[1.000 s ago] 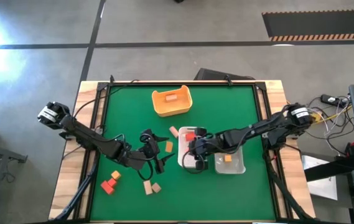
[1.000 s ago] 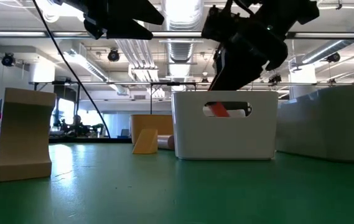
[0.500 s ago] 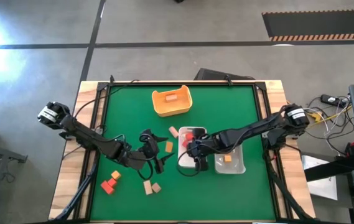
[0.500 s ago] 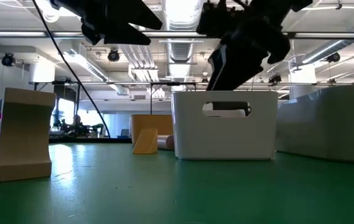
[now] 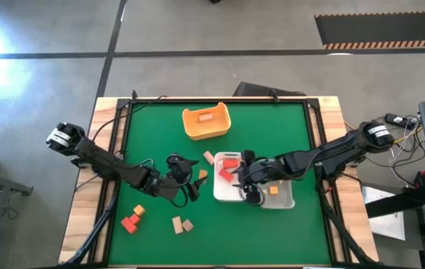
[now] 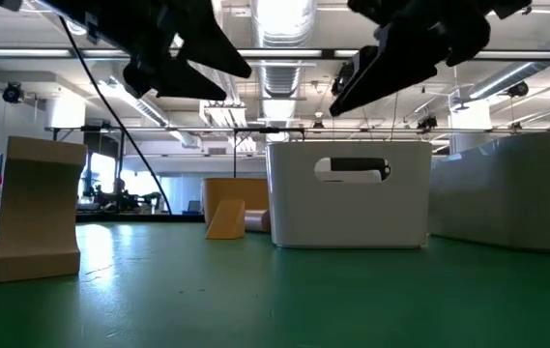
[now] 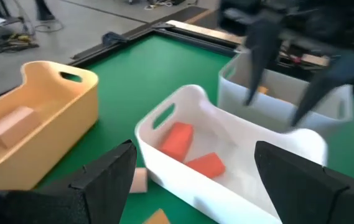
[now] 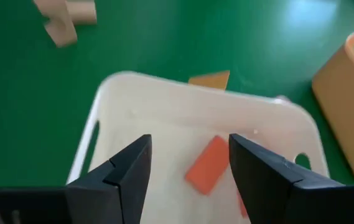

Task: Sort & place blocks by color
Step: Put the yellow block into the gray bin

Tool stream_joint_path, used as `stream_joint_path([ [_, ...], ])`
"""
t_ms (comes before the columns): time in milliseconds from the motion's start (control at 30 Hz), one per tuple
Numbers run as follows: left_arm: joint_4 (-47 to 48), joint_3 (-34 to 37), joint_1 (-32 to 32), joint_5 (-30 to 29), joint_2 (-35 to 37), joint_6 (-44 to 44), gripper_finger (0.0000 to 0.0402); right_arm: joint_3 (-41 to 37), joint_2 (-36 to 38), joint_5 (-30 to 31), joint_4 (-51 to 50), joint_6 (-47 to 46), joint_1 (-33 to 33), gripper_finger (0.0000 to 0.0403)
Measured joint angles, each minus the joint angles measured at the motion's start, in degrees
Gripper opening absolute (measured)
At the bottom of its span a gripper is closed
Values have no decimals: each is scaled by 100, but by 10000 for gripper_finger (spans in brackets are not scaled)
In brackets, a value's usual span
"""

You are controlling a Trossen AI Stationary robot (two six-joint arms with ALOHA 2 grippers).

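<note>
My right gripper [image 5: 246, 181] hangs open and empty above the white tray [image 5: 221, 193], which holds two red blocks [image 7: 177, 139] [image 7: 205, 165]; one red block [image 8: 206, 165] shows between its fingers in the right wrist view. My left gripper [image 5: 191, 181] is open and empty above the mat, just left of the white tray. An orange block [image 5: 273, 190] lies in the clear tray [image 5: 285, 200]. A tan block [image 5: 205, 116] lies in the yellow-orange tub [image 5: 206, 123]. Loose on the mat lie two orange blocks [image 5: 139, 211], two red ones [image 5: 130, 223] and three tan ones [image 5: 181, 224].
An orange wedge [image 5: 202, 175] and a pale block [image 5: 208, 158] lie on the mat between my left gripper and the white tray. A tall tan block [image 6: 38, 208] stands close to the low camera. Open mat lies along the near edge and at the far right.
My right gripper has risen out of the white tray. A red block that showed through the tray's handle slot a second ago has dropped out of sight there. My left gripper has shifted a little toward the far edge.
</note>
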State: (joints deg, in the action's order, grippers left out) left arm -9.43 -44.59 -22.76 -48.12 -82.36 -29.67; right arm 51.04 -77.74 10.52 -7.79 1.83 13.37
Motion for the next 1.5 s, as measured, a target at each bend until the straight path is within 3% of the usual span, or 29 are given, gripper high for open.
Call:
stream_joint_path([
  [167, -1, -14, 414, 432, -69, 49, 308, -713, 607, 0, 1001, 563, -2, 201],
  [433, 3, -11, 756, 749, -236, 328, 308, -1513, 1508, 2, 1547, 889, -9, 201],
  [633, -5, -16, 776, 772, -403, 496, 308, -1599, 2095, -4, 1670, 1127, -7, 201],
  [833, 22, -2, 769, 1262, -408, 963, 308, -1599, 2599, -320, 1742, 1429, -2, 201],
  [1167, 9, 114, 783, 1381, -406, 1358, 308, -1667, 2664, -350, 1732, 1546, -2, 201],
  [1500, -424, 892, 787, 1407, -401, 600, 308, -1700, 2346, -349, 1821, 1467, -2, 201],
])
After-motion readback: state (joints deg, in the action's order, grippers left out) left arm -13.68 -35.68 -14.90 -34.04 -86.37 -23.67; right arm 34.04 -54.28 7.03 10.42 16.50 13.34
